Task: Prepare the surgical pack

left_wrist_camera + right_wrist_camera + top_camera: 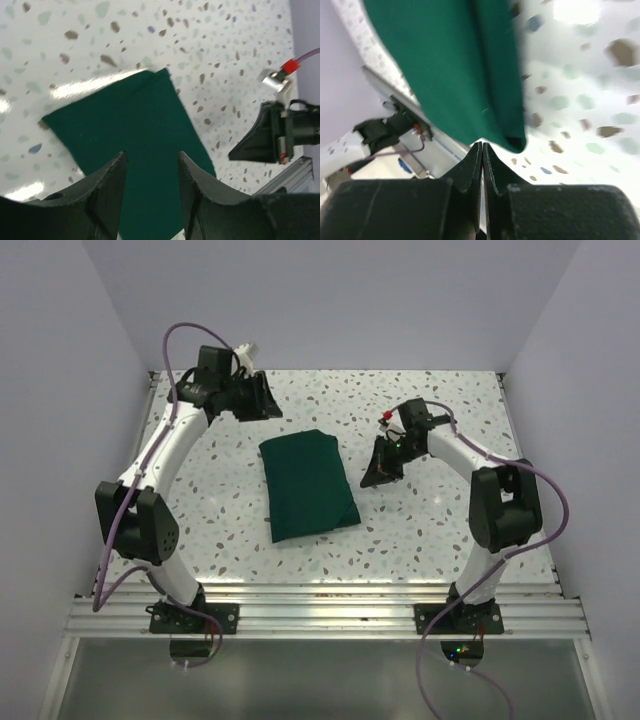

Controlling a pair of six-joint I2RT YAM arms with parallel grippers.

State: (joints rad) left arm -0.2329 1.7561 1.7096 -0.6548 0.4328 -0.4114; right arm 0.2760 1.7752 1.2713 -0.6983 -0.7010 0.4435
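The surgical pack (pixel 307 485) is a dark green fabric drape, folded into a rectangle, lying flat in the middle of the speckled table. My left gripper (pixel 262 398) is open and empty, above the table behind the pack's far left corner. In the left wrist view the pack (pixel 135 145) lies below and beyond the open left gripper (pixel 150 156). My right gripper (pixel 375 472) is shut and empty, just right of the pack's right edge. In the right wrist view the pack's folded edge (pixel 465 75) lies just beyond the shut right gripper (pixel 482 146), not between the fingers.
The speckled white table (pixel 430 530) has pale grey walls on three sides. An aluminium rail (pixel 320 615) runs along the near edge, carrying both arm bases. The right arm's gripper shows in the left wrist view (pixel 272 135).
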